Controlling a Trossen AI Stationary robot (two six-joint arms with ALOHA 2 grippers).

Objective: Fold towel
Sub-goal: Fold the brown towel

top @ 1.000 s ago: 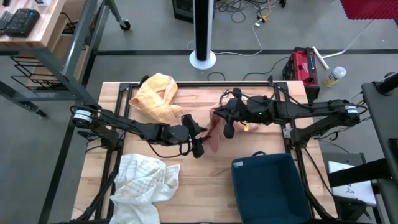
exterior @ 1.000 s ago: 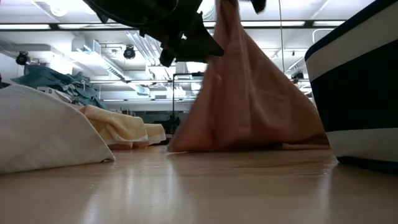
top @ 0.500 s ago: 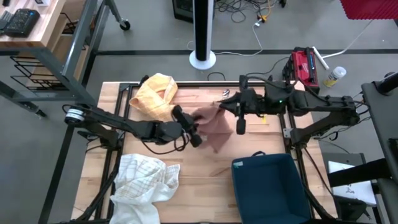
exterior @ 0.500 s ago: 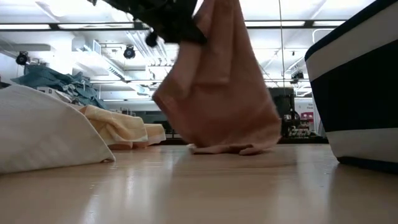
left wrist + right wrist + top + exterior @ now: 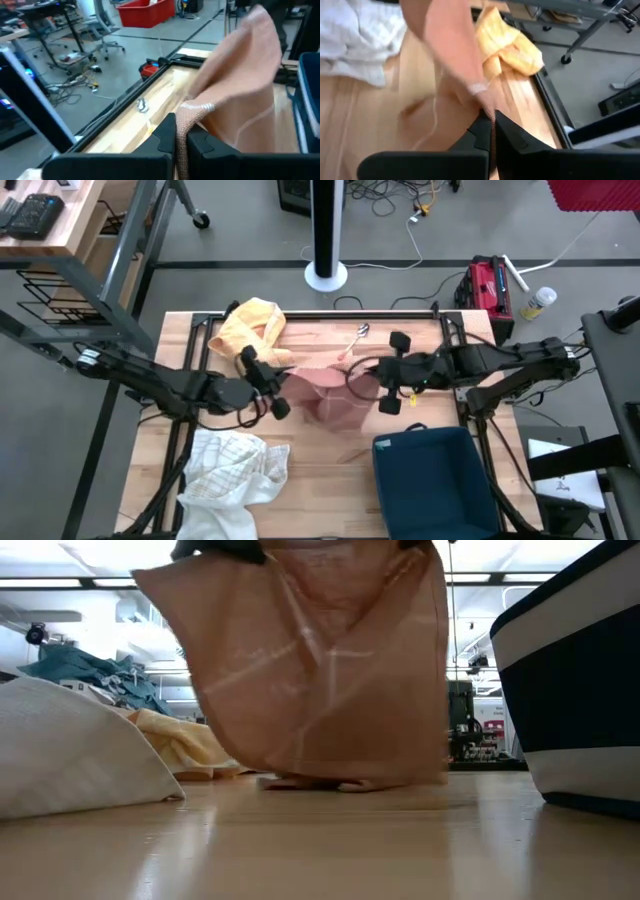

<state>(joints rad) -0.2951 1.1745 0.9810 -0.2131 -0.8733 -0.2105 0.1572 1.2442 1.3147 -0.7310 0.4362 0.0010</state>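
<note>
No legible text, label, brand, number or sign is shown in any of the four views. Whatever may be printed on the equipment in the room beyond the surface is too small or too blurred to be read.
</note>
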